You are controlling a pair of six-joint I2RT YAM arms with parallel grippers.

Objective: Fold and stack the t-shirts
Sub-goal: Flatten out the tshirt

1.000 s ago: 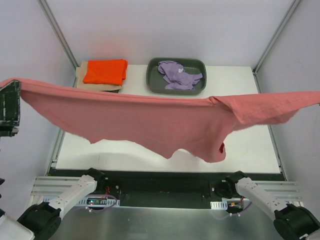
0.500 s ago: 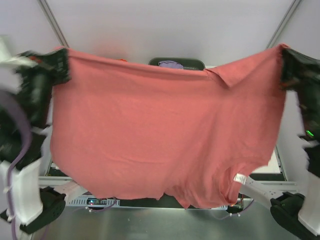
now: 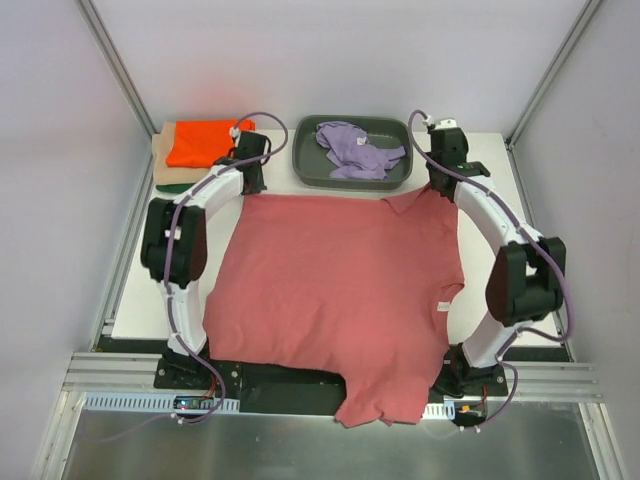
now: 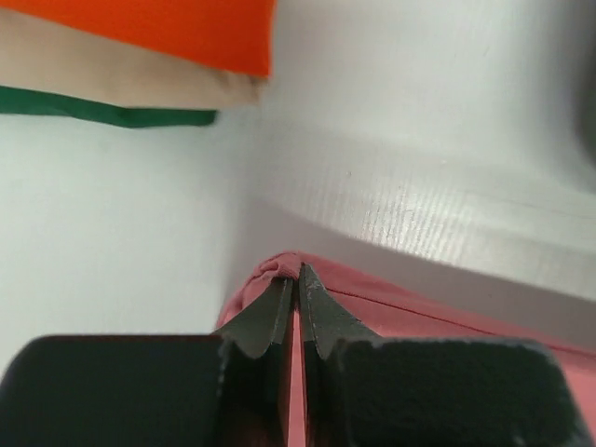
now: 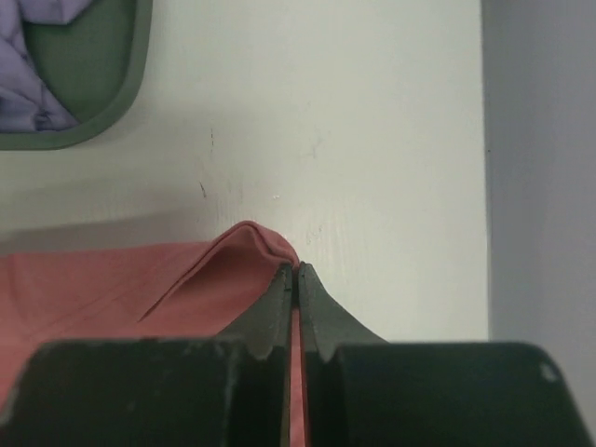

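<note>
The rose-red t-shirt (image 3: pixel 340 290) is being laid over the white table, its far edge still held up, its near end hanging over the front edge. My left gripper (image 3: pixel 250 183) is shut on its far left corner (image 4: pixel 279 272). My right gripper (image 3: pixel 440 185) is shut on its far right corner (image 5: pixel 251 242). My left gripper is low over the table, my right one higher. The lavender t-shirt (image 3: pixel 355 148) lies crumpled in the dark grey tray (image 3: pixel 305 165). The orange t-shirt (image 3: pixel 205 142) tops a folded stack over the tan one (image 3: pixel 160 155) and the dark green one (image 3: pixel 170 186) at the far left.
The tray stands at the back middle, just beyond the red shirt's far edge. The folded stack (image 4: pixel 140 56) lies close beyond my left gripper. Frame posts stand at the back corners. A grey wall (image 5: pixel 540 168) runs along the table's right edge.
Both arms have swung the red shirt from held up in the air, forward and down, over the table. Its far edge is still held up, with the grippers at its far corners.
</note>
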